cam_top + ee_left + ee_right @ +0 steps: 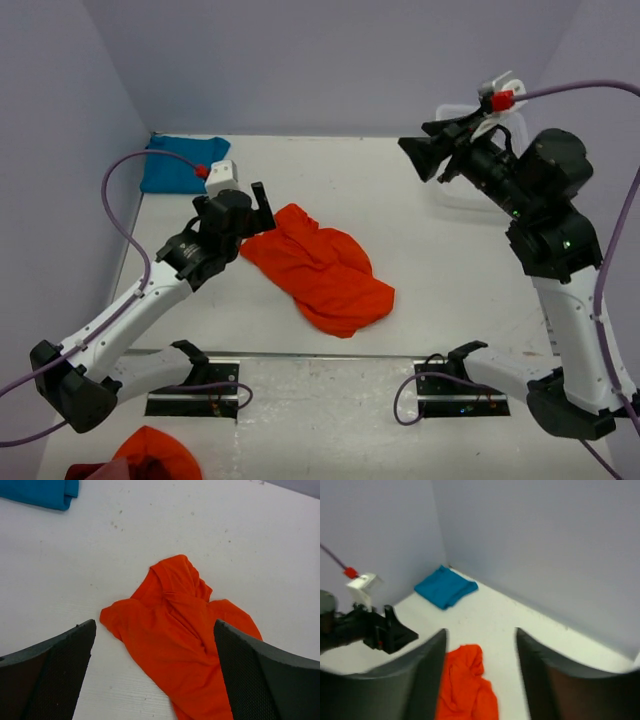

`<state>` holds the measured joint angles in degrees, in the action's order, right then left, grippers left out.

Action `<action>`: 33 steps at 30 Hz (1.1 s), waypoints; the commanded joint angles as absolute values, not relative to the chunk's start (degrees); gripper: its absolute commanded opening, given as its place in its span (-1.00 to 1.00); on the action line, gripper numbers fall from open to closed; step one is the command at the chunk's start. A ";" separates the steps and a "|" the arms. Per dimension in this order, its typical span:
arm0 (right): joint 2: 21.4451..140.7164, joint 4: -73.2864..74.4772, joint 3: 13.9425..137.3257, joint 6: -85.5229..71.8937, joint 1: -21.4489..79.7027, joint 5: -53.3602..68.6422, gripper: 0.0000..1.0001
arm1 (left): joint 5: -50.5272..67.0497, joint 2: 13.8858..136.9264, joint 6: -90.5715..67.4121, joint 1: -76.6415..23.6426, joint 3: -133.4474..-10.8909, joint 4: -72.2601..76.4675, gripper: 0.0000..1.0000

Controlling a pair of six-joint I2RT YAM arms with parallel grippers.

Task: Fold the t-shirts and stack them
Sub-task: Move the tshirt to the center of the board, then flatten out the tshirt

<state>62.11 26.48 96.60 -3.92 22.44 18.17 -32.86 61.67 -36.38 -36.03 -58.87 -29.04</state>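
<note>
Orange t-shirt (320, 272) sits mid-surface, centre of the top view. It's crumpled into a diagonal lump, not flat, with no fold done yet and no neck label showing.

Teal-blue t-shirt (178, 165) is in the upper left corner of the top view, against the walls. It looks already folded into a compact rectangle. My read is that it's parked there as the stack base, well apart from the orange one so it stays out of the working area.

Left claw (262, 208) is fully open and holding nothing. It hangs over the orange shirt's upper-left end. In the left wrist view the bunched cloth sits low in the frame between the two fingers, with white surface (450, 290) on either side. That looks like a line-up for a pinch on this end, to drag or lift the shirt flat.

Right claw (417, 160) is raised high at the upper right of the top view and aimed back toward the middle. The right wrist view is blurred, but the jaws stand apart with nothing between them, so it's open and empty. It's probably held up there to stay clear of the left arm.

- **Risk:** a pinch on a bunched lump may catch several layers, and then the shirt won't spread.
- **Also in view:** a clear bin (455, 205) near the right arm and more orange cloth (152, 455) at the bottom left, off the working area. Neither is involved at the moment.
</note>
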 commanded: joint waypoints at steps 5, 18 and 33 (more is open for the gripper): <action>71.02 36.84 86.08 -15.62 23.11 5.63 0.23 | -23.73 67.84 -34.01 -35.95 -58.01 -30.23 1.00; 67.16 27.16 59.34 -21.45 29.79 5.18 -0.14 | -15.28 92.10 -30.06 -31.82 -64.49 -21.71 0.88; 61.00 25.14 52.03 -20.74 29.88 3.69 -0.15 | -12.66 103.71 -27.69 -28.66 -71.19 -16.96 0.72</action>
